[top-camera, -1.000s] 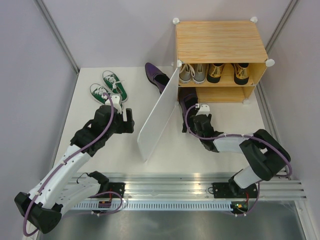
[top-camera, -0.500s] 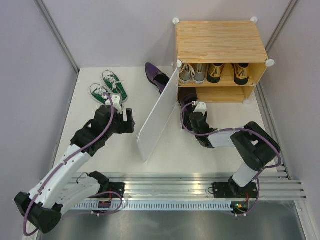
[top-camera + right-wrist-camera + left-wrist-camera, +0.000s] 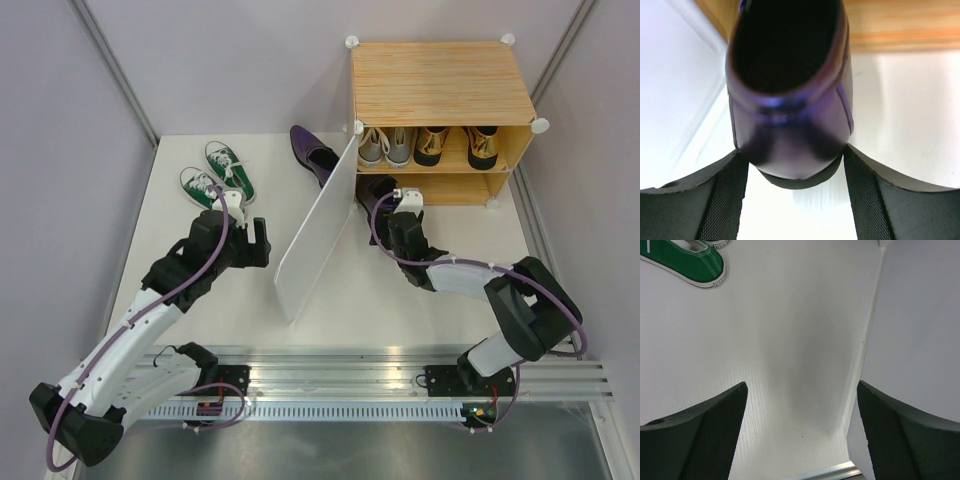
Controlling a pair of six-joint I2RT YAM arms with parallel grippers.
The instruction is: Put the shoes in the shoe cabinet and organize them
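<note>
The cabinet [image 3: 440, 80] is seen at the far right of the counter [image 3: 380, 320], with its white door [image 3: 320, 225] swung open toward the arms. On the upper shelf, 2 grey sneakers [image 3: 385, 146] and 2 gold shoes [image 3: 458, 146] are lined up side by side, the grey pair on the left.

1 purple shoe [image 3: 790, 90] is held at the heel by the right tool [image 3: 793, 150], whose fingers [image 3: 875, 200] are pressed against both sides of the heel. This shoe is placed at the mouth of the lower shelf, just beside the door's hinge edge. The second purple shoe [image 3: 313, 150] is left on the counter on the far side of the door.

The left tool [image 3: 801, 385] is spread wide with nothing between its fingers, above bare counter beside the door. The 2 green sneakers [image 3: 214, 175] are set together on the counter at the far left.
</note>
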